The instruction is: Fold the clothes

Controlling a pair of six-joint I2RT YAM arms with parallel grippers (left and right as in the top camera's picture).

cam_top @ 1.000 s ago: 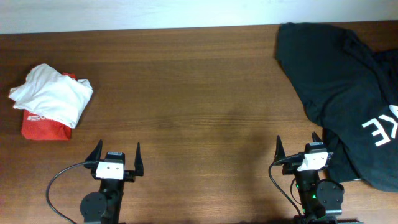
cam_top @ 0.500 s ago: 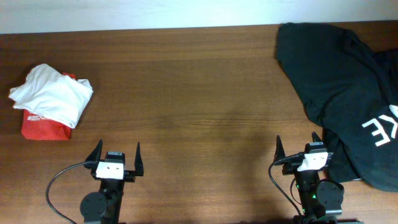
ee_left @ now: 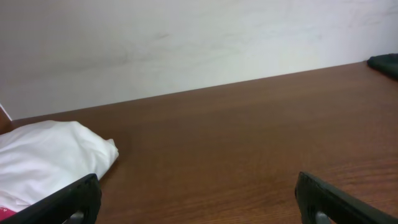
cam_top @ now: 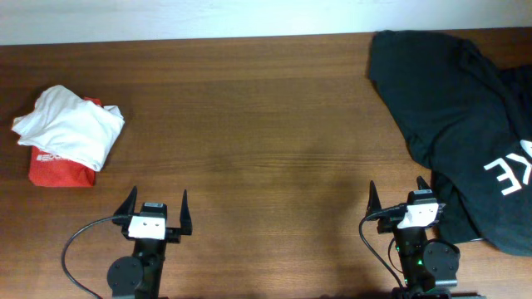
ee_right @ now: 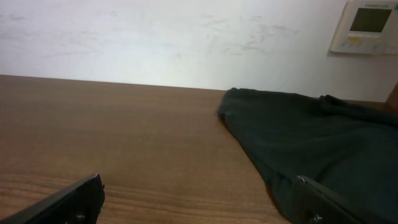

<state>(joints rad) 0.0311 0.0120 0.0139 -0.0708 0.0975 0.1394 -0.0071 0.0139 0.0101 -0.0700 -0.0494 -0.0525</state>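
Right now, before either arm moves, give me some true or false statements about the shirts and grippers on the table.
1. The white T-shirt lies bunched on the red shirt at the left of the table. True.
2. The left gripper is shut on the white T-shirt. False: it is open, empty and apart from it.
3. The black shirt lies at the table's right side. True.
4. The right gripper holds the black shirt. False: it is open and holds nothing.
5. The white T-shirt is spread flat mid-table. False: it is bunched at the left.
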